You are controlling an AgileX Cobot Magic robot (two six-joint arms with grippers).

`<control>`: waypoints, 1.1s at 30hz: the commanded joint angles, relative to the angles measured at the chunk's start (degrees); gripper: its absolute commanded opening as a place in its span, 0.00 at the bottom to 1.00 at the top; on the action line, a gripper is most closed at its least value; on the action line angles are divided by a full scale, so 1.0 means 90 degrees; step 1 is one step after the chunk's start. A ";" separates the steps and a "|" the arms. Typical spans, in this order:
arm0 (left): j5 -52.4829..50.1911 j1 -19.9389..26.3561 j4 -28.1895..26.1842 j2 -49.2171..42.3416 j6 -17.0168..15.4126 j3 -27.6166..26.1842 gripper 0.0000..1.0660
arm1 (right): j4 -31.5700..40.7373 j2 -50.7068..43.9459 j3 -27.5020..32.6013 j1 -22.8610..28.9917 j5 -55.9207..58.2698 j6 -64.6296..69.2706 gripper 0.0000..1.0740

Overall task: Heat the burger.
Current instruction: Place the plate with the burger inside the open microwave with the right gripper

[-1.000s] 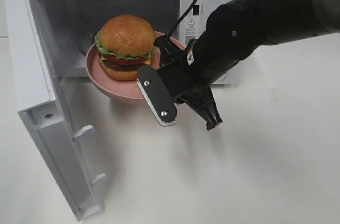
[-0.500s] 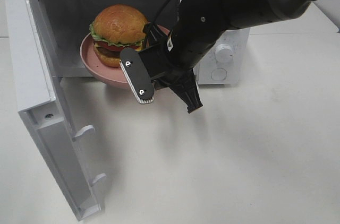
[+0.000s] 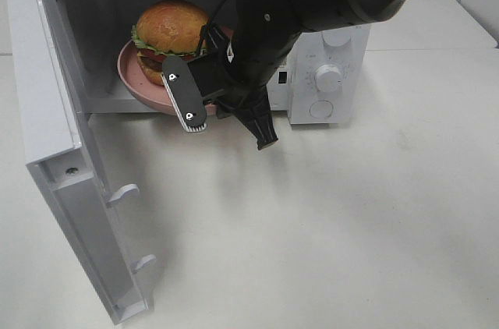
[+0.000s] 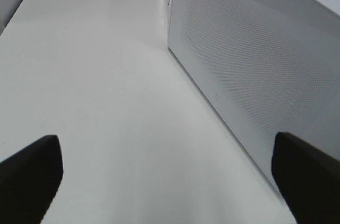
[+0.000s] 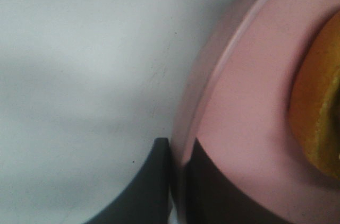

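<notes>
The burger (image 3: 171, 29), with its golden-brown bun, sits on a round pink plate (image 3: 132, 81). The plate hangs in the open mouth of the white microwave (image 3: 327, 72), partly inside the cavity. My right gripper (image 3: 212, 95) is shut on the plate's right rim, and its black arm hides that side. In the right wrist view, the dark fingers (image 5: 159, 181) of the right gripper (image 5: 180, 155) clamp the pink rim (image 5: 239, 128), with the bun's edge (image 5: 319, 118) beyond. My left gripper (image 4: 164, 176) stands open and holds nothing, beside the microwave's perforated door.
The microwave door (image 3: 54, 134) is swung wide open to the left, reaching toward the table's front. Two knobs (image 3: 327, 76) sit on the control panel at the right. White tabletop (image 3: 327, 228) spreads out in front.
My right arm has carried the plate and burger leftward and back, from in front of the microwave's opening into its mouth. The grip on the rim is unchanged.
</notes>
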 commanded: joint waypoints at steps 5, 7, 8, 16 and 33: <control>-0.0089 -0.0032 -0.0006 -0.0095 0.0000 0.0013 0.94 | -0.0102 0.0439 -0.1044 -0.0013 0.0032 0.0286 0.00; -0.0089 -0.0032 -0.0006 -0.0095 0.0000 0.0013 0.94 | -0.0146 0.0497 -0.1140 -0.0013 0.0083 0.0286 0.00; -0.0089 -0.0032 -0.0006 -0.0095 0.0000 0.0013 0.94 | -0.0242 0.0605 -0.1324 -0.0013 0.0172 0.0312 0.00; -0.0089 -0.0032 -0.0006 -0.0095 0.0000 0.0013 0.94 | -0.0427 0.0999 -0.2018 -0.0013 0.0312 0.0738 0.00; -0.0089 -0.0032 -0.0006 -0.0095 0.0000 0.0013 0.94 | -0.0535 0.1732 -0.3081 -0.0013 0.0293 0.0923 0.00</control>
